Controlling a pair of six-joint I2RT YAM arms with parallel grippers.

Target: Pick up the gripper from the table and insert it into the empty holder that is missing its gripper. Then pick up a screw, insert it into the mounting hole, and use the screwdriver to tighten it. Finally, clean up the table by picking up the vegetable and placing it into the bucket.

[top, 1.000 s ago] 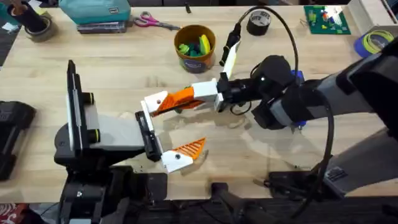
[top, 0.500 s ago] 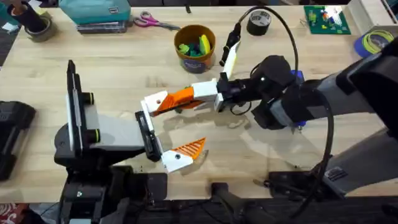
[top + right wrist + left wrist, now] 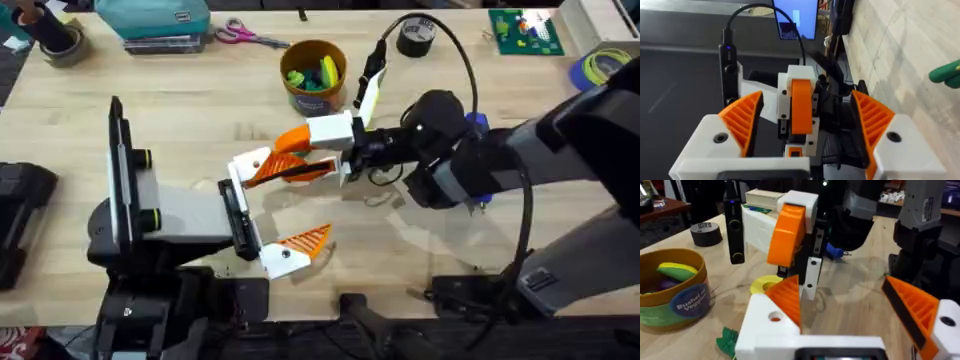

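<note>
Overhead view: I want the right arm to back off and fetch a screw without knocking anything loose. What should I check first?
1. Right gripper open, fingers clear on both sides of the holder: ok.
2. Orange gripper sitting in the holder: ok; fully seated, cannot tell.
3. Left gripper open, presenting the holder: ok.
4. Screw located for pickup: cannot tell.
5. Vegetable in the bucket: not ok, it lies on the table.
</note>
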